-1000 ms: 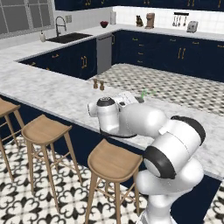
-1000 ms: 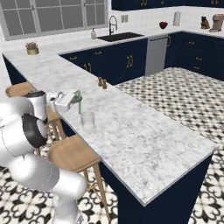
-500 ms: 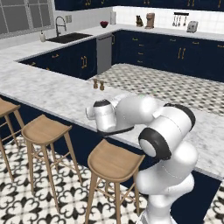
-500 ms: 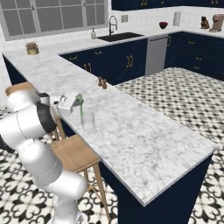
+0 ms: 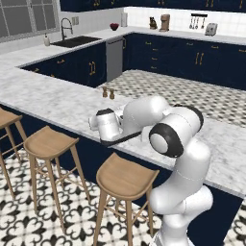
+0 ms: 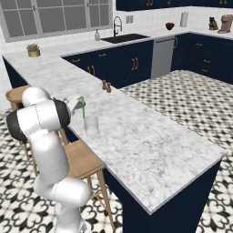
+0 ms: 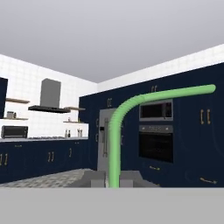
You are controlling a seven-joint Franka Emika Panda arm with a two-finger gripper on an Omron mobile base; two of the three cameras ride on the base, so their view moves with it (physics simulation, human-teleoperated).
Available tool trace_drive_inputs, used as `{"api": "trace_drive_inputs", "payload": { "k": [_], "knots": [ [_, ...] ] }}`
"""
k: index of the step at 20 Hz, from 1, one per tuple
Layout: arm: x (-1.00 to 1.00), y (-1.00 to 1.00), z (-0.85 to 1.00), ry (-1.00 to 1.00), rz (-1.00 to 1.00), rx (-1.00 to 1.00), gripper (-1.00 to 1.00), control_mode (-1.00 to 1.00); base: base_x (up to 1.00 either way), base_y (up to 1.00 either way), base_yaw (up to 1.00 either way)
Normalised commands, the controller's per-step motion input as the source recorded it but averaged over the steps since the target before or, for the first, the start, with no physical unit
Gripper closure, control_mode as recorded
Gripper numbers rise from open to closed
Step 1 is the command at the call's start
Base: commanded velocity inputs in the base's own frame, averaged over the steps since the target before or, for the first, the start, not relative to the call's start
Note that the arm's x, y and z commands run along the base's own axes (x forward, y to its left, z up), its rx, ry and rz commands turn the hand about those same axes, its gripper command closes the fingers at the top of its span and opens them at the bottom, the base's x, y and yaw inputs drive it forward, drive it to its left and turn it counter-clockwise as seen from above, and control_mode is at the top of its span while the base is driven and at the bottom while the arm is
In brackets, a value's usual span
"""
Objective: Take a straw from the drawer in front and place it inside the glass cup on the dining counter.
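Note:
A thin green straw (image 7: 114,144) with a bent top stands between my gripper's (image 7: 113,179) two dark fingertips (image 7: 94,178), which are shut on its upper part. In the right base view my gripper (image 6: 80,108) holds the straw (image 6: 82,105) roughly upright over the dining counter (image 6: 150,145). Its lower end is just above and left of the clear glass cup (image 6: 91,126), which stands upright near the counter's stool-side edge. My hand (image 5: 104,126) hovers over the marble slab (image 5: 57,103), with the cup in view. The drawer is out of view.
Two small shakers (image 6: 106,85) stand on the counter beyond the cup, also seen as shakers (image 5: 108,92). Wooden stools (image 5: 126,177) (image 5: 48,141) line the near side below the slab. A sink (image 6: 124,37) and navy cabinets lie across the kitchen.
The arm's elbow has swung up and in over the counter edge. The hand and the straw it holds have hardly shifted and stay beside the cup; the grip is unchanged.

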Motion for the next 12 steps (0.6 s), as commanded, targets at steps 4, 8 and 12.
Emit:
{"api": "trace_drive_inputs", "payload": {
  "k": [4, 8, 12],
  "knots": [
    [0.17, 0.0, -0.2, 0.0, 0.0, 0.0, 1.0, -1.0, 0.0, 0.0, 0.0],
    [0.24, 0.0, -0.15, 0.0, 0.0, 0.0, 1.0, -1.0, 0.0, 0.0, 0.0],
    [0.17, 0.0, -0.3, 0.0, 0.0, 0.0, 1.0, -1.0, 0.0, 0.0, 0.0]
  ]
}}
